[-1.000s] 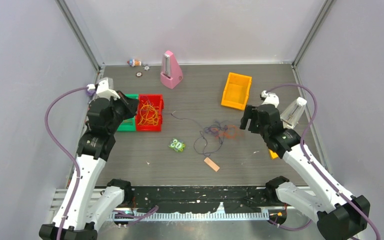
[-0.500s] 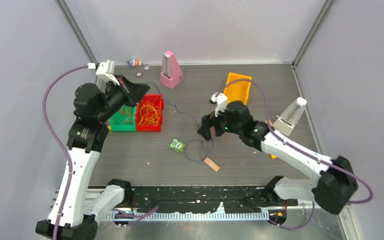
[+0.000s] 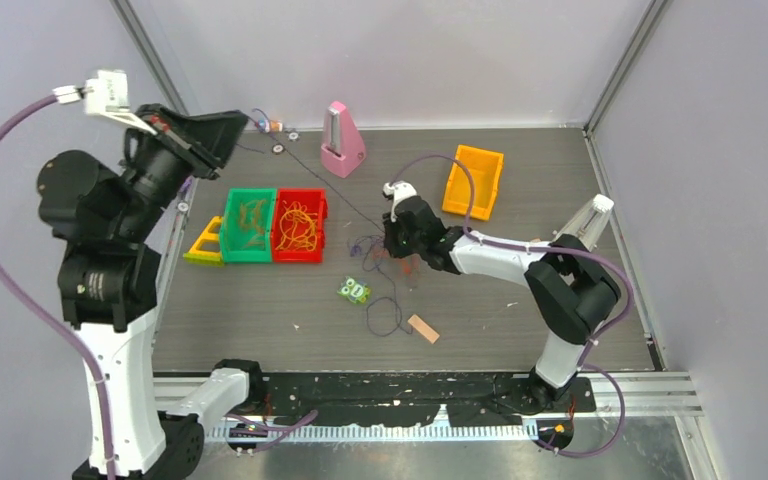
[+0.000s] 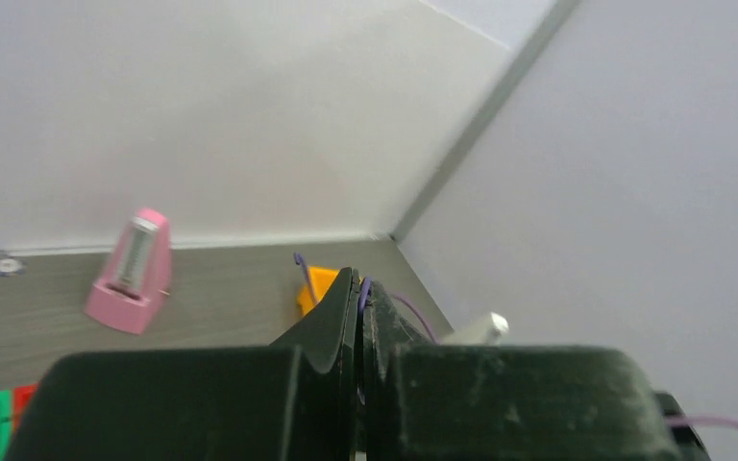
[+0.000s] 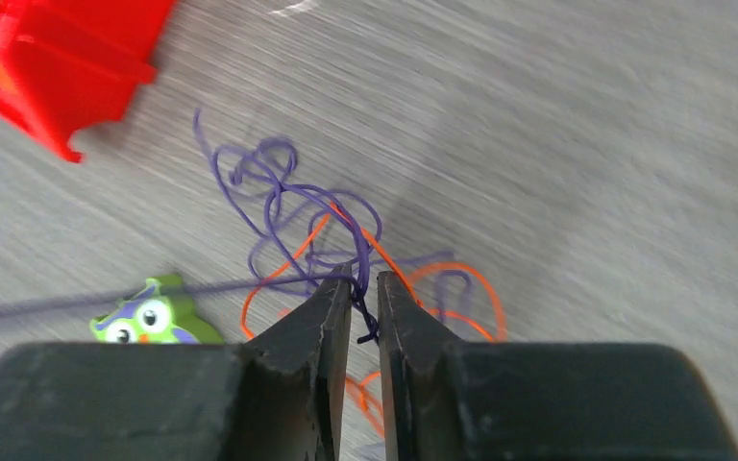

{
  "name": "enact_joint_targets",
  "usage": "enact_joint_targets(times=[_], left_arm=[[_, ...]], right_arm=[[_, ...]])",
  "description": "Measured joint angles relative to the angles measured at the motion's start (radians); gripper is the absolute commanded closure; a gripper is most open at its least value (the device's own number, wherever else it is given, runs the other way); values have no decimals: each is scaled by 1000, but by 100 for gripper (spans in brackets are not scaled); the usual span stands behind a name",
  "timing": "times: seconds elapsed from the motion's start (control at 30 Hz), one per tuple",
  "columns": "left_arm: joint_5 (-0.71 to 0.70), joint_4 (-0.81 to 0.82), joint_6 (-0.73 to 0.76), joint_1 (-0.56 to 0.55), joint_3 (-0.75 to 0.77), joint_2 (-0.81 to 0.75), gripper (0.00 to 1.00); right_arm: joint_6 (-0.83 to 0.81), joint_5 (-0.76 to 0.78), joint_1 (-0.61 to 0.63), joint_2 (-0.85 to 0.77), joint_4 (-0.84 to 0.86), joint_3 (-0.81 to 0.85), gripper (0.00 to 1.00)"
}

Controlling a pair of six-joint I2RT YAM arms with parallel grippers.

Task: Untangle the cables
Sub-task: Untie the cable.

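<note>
**Two grippers working on one tangle of cables**

The cables [image 3: 396, 262] are lying on the table [image 3: 520, 290] near its middle, as a loose knot of purple and orange loops. One loop is trailing toward 6 o'clock.

My left gripper [image 3: 243, 120] is hanging high above the table, at 10 o'clock from the knot. Its jaws are pressing together on one dark strand [image 3: 310, 187]. This strand is running in a straight, taut line from the fingertips down to the knot.

My right gripper [image 5: 360, 283] is sitting low over the knot. Its jaws are standing almost together, with a narrow gap showing between the tips and a purple strand passing through that gap. I cannot tell whether the strand is being clamped.

An owl toy [image 3: 354, 290] is lying just beside the knot at 7 o'clock. A red bin [image 3: 300, 258] holding orange strands is sitting at 9 o'clock, touching a green bin [image 3: 242, 257]. An orange bin [image 3: 458, 208] is sitting at 2 o'clock, and a pink metronome [image 3: 340, 140] at 11 o'clock.
</note>
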Motion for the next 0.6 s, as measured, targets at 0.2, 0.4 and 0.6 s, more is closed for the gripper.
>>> enact_joint_targets(times=[0.2, 0.4, 0.6], left_arm=[[-227, -114, 54, 70, 55, -45, 100], [-441, -174, 136, 83, 111, -56, 100], [-357, -89, 101, 85, 10, -64, 100]], right_arm=[[171, 9, -201, -95, -7, -224, 76], [257, 45, -440, -286, -46, -437, 73], [252, 63, -443, -438, -124, -467, 26]])
